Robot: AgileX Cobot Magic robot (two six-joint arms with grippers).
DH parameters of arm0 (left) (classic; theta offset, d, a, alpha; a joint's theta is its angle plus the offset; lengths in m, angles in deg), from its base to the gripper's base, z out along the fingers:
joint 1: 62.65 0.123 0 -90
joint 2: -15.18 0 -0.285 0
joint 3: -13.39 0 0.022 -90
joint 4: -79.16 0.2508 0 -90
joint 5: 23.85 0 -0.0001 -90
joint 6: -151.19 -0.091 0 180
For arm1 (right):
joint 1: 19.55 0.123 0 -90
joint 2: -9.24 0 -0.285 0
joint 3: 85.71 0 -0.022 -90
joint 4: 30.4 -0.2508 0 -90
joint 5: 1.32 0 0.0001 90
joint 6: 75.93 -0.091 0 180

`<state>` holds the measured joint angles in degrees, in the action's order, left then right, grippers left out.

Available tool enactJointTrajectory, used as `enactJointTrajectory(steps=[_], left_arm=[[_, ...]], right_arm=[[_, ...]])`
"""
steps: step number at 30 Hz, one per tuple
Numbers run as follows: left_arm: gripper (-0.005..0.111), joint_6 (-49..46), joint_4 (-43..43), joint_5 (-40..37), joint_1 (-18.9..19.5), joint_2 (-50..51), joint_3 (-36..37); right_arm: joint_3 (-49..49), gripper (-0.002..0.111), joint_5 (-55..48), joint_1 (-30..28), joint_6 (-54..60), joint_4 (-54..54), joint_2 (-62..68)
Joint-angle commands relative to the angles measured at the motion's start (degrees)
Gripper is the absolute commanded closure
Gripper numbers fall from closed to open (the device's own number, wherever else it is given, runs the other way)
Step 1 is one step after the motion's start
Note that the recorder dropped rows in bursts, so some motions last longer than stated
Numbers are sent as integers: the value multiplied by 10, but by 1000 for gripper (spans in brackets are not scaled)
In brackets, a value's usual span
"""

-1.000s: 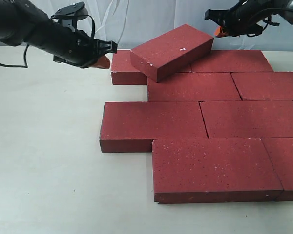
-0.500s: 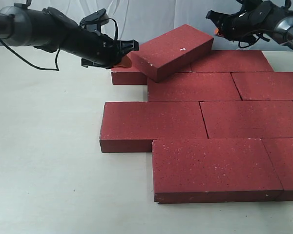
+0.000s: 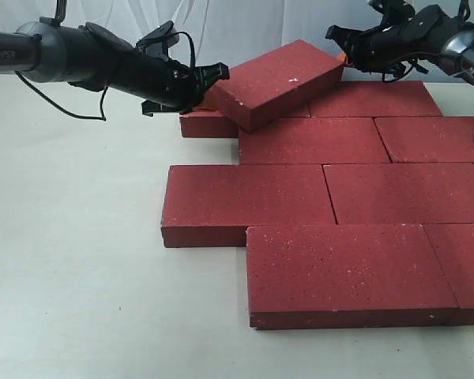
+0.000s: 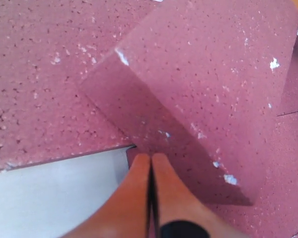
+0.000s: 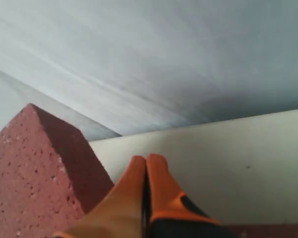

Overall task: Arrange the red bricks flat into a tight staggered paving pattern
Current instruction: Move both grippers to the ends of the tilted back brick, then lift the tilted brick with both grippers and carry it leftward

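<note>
Several red bricks (image 3: 288, 204) lie flat in staggered rows on the table. One loose brick (image 3: 278, 81) rests flat on top of the back row, turned at an angle. My left gripper (image 3: 205, 89) is shut, its orange tips pressed against the left end of that angled brick (image 4: 208, 84); the tips (image 4: 150, 157) hold nothing. My right gripper (image 3: 347, 53) is also shut and empty, hanging just beside the right end of the same brick (image 5: 35, 173). Its fingertips (image 5: 147, 159) sit close to the brick's corner.
The pale tabletop (image 3: 71, 253) stretches to the left and front of the paving. A white cloth backdrop (image 3: 221, 24) hangs behind. Both black arms reach in from the back corners, with a cable trailing from the left arm (image 3: 71, 55).
My left gripper has moved right until its tips met the angled brick's left end. My right gripper has shifted slightly left toward the brick's right end. The brick has barely shifted.
</note>
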<state>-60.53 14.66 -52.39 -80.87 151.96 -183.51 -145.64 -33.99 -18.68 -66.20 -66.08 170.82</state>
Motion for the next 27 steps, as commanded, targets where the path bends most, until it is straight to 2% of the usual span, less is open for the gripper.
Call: enactJointTrajectory(steps=[1,11,22,27], left_arm=[[107,1,-6,3,-4,-1,-6],[107,1,9,24,0,-1,-7],[107,2,35,-92,61,-42,-7],[107,45,105,-136,84,-82,-7]], right_arm=[[-3,109,-45,4,41,-32,-3],[-3,109,-163,3,81,-37,-49],[-3,109,-328,6,99,-37,-124],[-3,109,-373,25,99,-39,-154]])
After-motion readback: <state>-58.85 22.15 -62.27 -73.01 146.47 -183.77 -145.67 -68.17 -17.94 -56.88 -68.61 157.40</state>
